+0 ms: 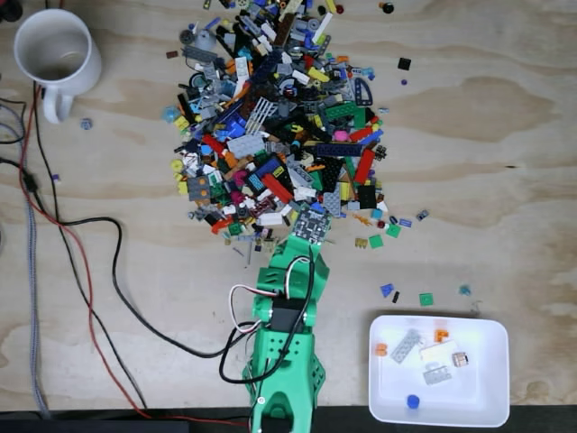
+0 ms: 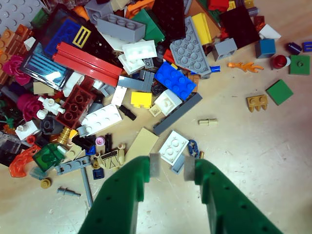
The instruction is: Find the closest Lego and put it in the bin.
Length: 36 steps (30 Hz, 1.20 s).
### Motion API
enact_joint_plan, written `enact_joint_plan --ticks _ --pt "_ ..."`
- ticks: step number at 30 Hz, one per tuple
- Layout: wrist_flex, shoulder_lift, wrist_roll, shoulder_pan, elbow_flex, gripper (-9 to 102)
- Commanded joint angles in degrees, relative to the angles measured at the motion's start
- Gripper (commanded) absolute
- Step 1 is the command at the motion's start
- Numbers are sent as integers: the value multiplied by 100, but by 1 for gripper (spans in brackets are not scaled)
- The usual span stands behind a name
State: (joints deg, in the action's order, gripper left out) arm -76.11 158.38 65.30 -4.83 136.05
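Your Lego (image 2: 173,146), a pale squarish 2x2 plate with a spot in its middle, lies low in the wrist view, just ahead of the gripper (image 2: 172,168), whose green jaws stand apart, holding nothing. In the fixed view the white bin (image 1: 487,401) sits lower right, well apart from the brick pile (image 1: 279,126) at upper centre.

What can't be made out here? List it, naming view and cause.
1. Fixed view: the gripper tips blend into the pile; too small to see what they bracket.
2. Fixed view: pieces in the bin are too small and blurred to identify.
3. Wrist view: the pile is cut off by the top and left edges; lower bricks are buried.
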Motion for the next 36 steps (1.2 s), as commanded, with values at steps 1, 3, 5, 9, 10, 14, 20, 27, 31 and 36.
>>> enact_joint_plan --ticks 1,3,5,9,10,14,20,27,31,36 --pt "105 70 35 -62 -44 9" --pt "97 70 35 -62 -44 9" --pt "88 70 35 -70 -44 9" --pt "79 88 44 -79 -44 9" --pt "70 88 44 -79 -44 9" --pt "70 26 97 0 -79 9" --pt "642 -1995 -2821 1538 -967 13" --pt "1819 -4148 -5203 2320 -1011 16" --pt "2021 -5098 -5695 2329 -1415 16" --pt "2109 -5643 -5897 2435 -1854 19"
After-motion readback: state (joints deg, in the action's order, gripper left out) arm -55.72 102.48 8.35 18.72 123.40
